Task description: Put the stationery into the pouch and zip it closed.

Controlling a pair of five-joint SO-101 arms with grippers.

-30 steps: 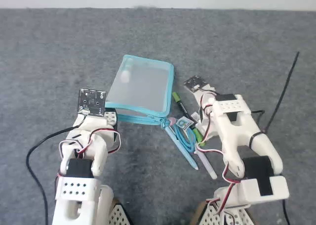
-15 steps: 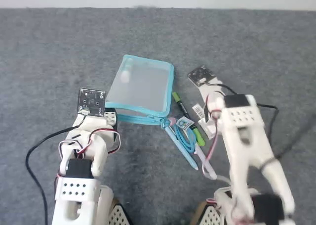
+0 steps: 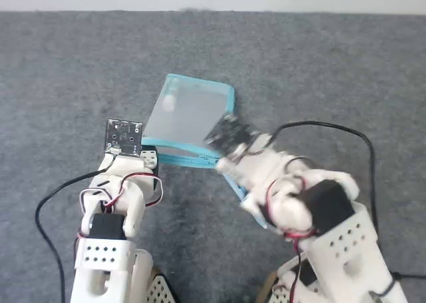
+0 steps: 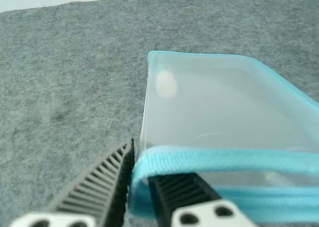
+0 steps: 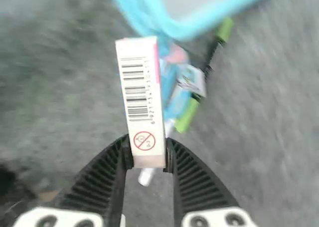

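**A:** High view, starting far left: where is the left arm sitting?

**B:** At the near left corner of the clear, blue-trimmed pouch. The left gripper is pinching the pouch's zipper edge, with its fingers nearly together.

**A:** And moving right?

**B:** The right gripper is hanging over the pouch's near right corner, clamping a small white barcoded box. Beneath it a green pen and blue pens are lying on the grey carpet, just beside the pouch.
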